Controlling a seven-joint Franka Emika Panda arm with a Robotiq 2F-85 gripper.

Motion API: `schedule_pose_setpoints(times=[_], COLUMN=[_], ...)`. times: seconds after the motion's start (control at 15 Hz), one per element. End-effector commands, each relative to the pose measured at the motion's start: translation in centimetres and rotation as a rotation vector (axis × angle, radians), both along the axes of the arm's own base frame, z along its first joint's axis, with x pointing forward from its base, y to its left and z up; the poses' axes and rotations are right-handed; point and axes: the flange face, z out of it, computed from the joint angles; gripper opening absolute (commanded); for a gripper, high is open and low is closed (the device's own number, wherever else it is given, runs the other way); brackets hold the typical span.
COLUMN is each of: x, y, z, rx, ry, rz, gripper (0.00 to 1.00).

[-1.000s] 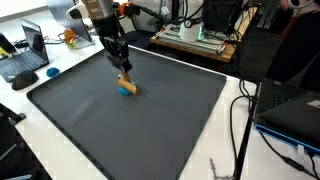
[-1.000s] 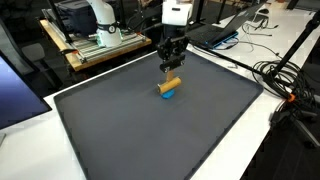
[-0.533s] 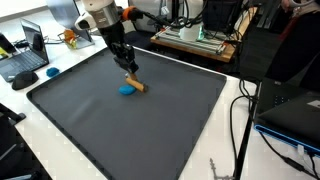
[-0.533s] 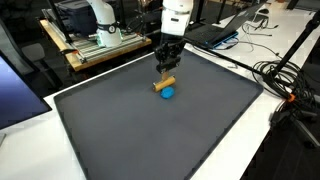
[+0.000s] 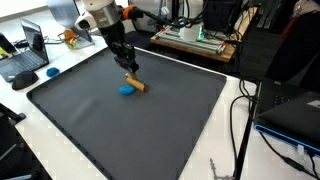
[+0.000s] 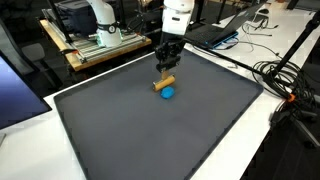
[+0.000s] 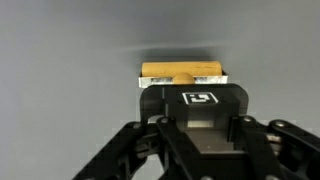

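Clamping the wooden roller, the tool sits beside a blue lump.

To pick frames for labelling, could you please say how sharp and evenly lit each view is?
Wrist view: wooden roller fairly sharp, mat featureless, faint shadow around it. Both exterior views: even light, no mat glare, blue object small but distinct.

White arm, black claw (white logo).

No word or number can be read anywhere. The only sign is a small white square emblem on the black body of the gripper, seen in the wrist view. The laptop at the desk's corner shows a screen too small to read.
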Motion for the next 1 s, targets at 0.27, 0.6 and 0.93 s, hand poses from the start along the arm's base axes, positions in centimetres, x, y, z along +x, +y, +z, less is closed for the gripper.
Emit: schedule_pose_setpoints(times=[0.27, 0.6, 0.93], x=[-1.2, -2.1, -2.9], y=[-0.3, -0.5, 1.7], z=[6.1, 9.7, 12.3], rx=[0.015, 0.016, -0.049], ry=[-0.030, -0.074, -0.083], rz=[-0.162, -0.381, -0.006], gripper=[0.21, 0.21, 0.21])
